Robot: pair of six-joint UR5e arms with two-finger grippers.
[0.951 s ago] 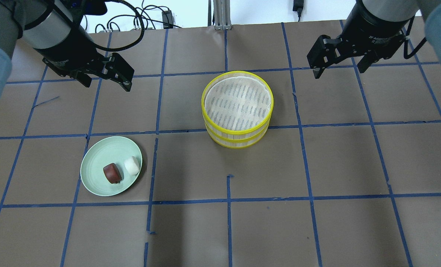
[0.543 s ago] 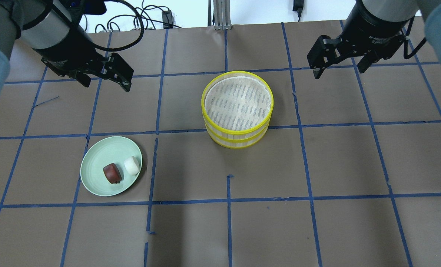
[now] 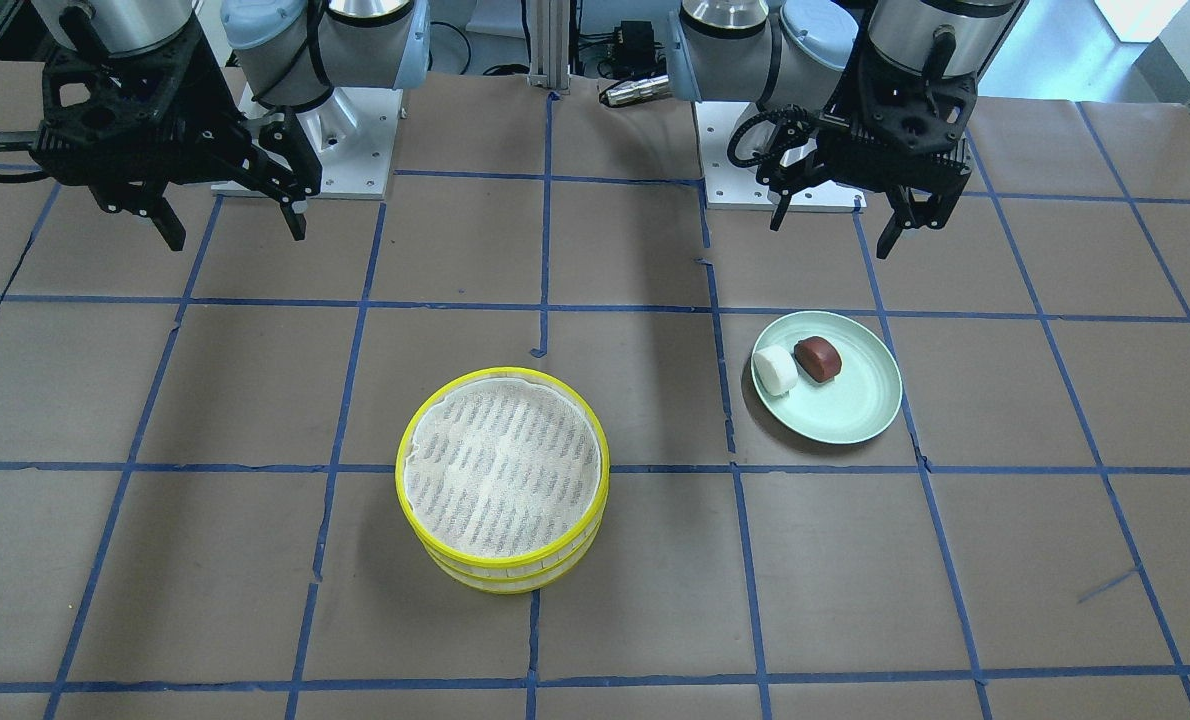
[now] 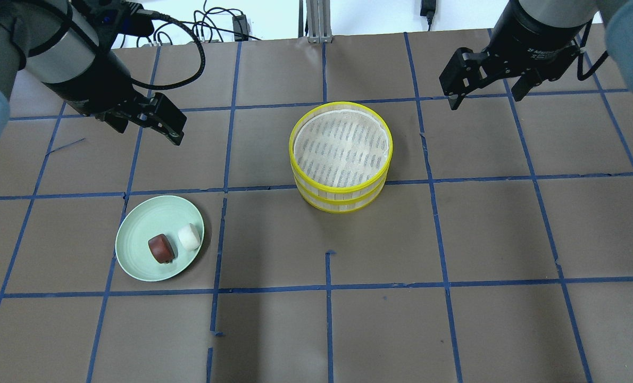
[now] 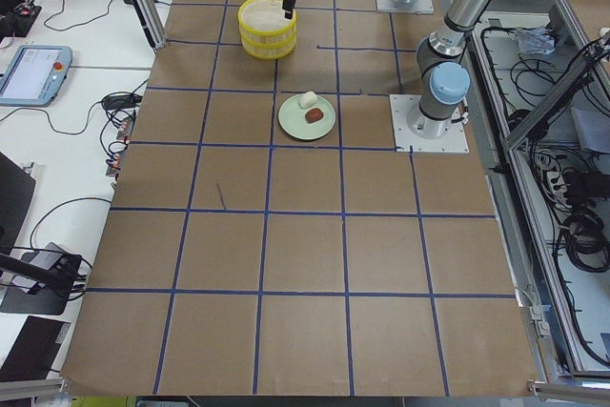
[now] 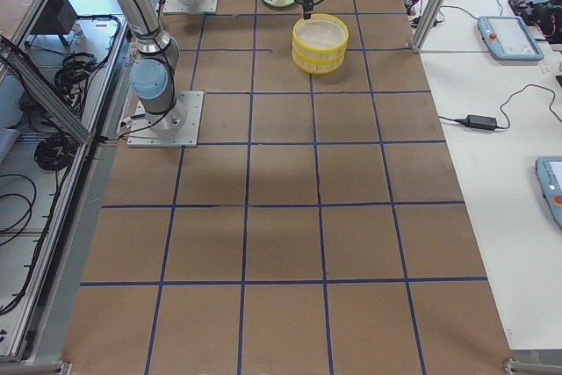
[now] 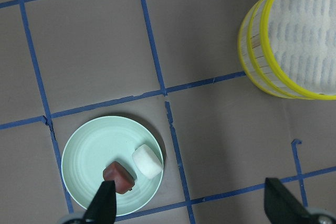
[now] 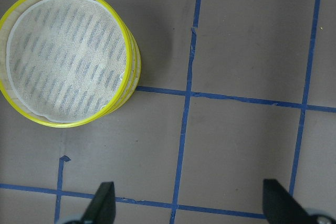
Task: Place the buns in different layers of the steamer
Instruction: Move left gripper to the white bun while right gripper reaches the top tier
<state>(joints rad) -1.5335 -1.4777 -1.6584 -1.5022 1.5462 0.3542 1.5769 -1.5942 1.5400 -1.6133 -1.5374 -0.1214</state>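
Observation:
Two steamer layers are stacked mid-table, the top layer on the lower layer; the cloth-lined top is empty. The stack also shows in the front view. The white bun and the reddish-brown bun lie side by side on a pale green plate. My left gripper hovers open and empty, high above the table behind the plate. My right gripper hovers open and empty to the right of the steamer. The left wrist view shows both buns below its open fingers.
The table is brown paper with a grid of blue tape lines. Cables and a metal post lie beyond its far edge. The arm bases stand at the robot's side of the table.
My left gripper has turned a little and shifted slightly toward the plate. My right gripper has edged slightly away from me. Buns, plate and steamer have not moved.

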